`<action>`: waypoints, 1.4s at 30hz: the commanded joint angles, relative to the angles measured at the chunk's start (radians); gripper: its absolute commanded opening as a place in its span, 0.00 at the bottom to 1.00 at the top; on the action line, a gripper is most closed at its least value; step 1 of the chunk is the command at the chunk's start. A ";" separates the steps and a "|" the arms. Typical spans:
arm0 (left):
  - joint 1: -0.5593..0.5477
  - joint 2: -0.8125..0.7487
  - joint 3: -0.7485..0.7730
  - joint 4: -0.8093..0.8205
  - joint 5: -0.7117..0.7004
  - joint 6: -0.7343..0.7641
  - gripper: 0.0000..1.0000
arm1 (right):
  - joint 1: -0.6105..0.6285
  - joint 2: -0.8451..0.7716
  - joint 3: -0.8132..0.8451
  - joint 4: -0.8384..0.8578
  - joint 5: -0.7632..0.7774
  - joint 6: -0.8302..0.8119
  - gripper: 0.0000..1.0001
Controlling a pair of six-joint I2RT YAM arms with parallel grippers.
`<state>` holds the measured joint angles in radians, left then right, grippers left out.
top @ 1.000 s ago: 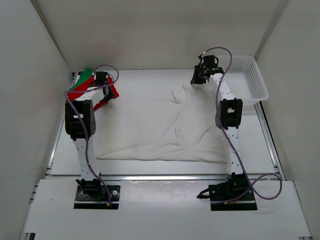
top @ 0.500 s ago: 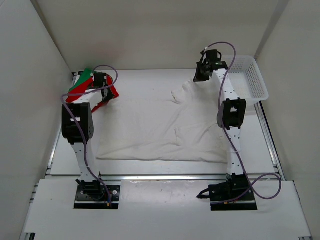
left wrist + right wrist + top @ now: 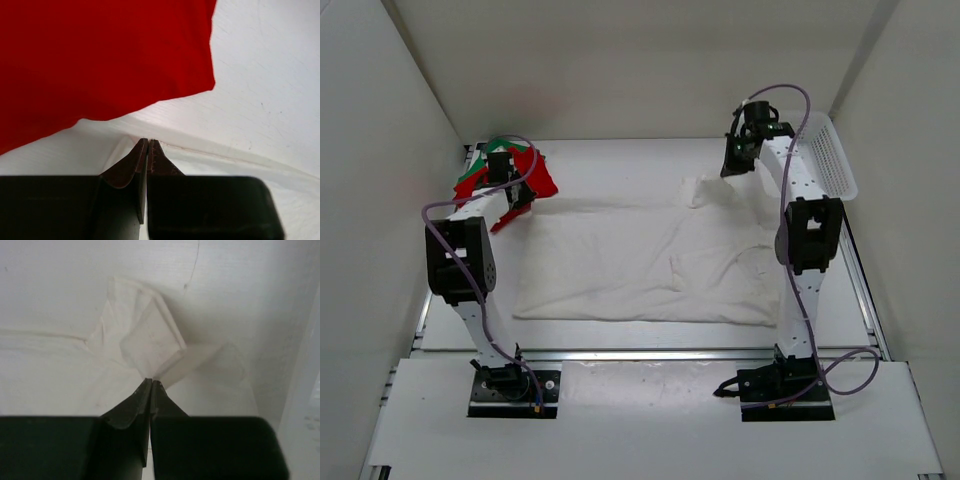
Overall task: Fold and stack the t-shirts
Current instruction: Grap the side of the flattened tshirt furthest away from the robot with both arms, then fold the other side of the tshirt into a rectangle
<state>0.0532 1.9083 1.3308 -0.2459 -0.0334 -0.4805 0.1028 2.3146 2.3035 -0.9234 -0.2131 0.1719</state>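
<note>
The white t-shirt [image 3: 640, 265] lies spread out across the middle of the table. My left gripper [image 3: 523, 203] is shut on its back left corner; the left wrist view shows the fingertips [image 3: 148, 140] pinched together on the cloth edge [image 3: 200, 165]. My right gripper [image 3: 732, 168] is shut on the shirt's back right part, and a bunched fold of white cloth [image 3: 150, 347] is drawn up to its tips [image 3: 151, 381]. The red t-shirt [image 3: 538, 180] [image 3: 100, 55] and the green t-shirt [image 3: 485, 158] lie heaped at the back left, just behind the left gripper.
A white mesh basket [image 3: 832, 150] stands at the back right corner, close beside the right arm's wrist. White walls enclose the table on the left, back and right. Both arm bases sit at the near edge.
Both arms swung outward: the left gripper went up and slightly left and the right gripper went up and right. The white shirt's back edge is drawn out straighter between them.
</note>
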 commanded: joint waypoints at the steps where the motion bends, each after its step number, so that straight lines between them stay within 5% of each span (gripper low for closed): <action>1: 0.020 -0.087 -0.027 0.016 0.021 0.000 0.00 | 0.009 -0.250 -0.406 0.119 0.032 -0.002 0.00; 4: 0.019 -0.092 -0.013 -0.018 -0.017 0.039 0.00 | -0.012 -0.495 -0.744 0.368 -0.005 0.037 0.00; 11: 0.059 -0.185 -0.136 0.019 -0.011 0.020 0.00 | -0.029 -0.728 -1.045 0.460 0.006 0.066 0.00; 26: 0.085 -0.474 -0.416 0.089 -0.071 -0.012 0.00 | -0.178 -1.161 -1.475 0.554 -0.038 0.132 0.00; 33: 0.037 -0.583 -0.464 0.063 -0.105 0.011 0.00 | -0.046 -1.094 -1.474 0.595 0.006 0.146 0.00; 42: 0.047 -0.565 -0.513 0.097 -0.094 0.025 0.00 | -0.031 -0.857 -1.477 0.800 0.048 0.203 0.21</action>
<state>0.1028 1.3510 0.8181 -0.1719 -0.1158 -0.4702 0.1001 1.4265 0.8131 -0.2375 -0.1944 0.3565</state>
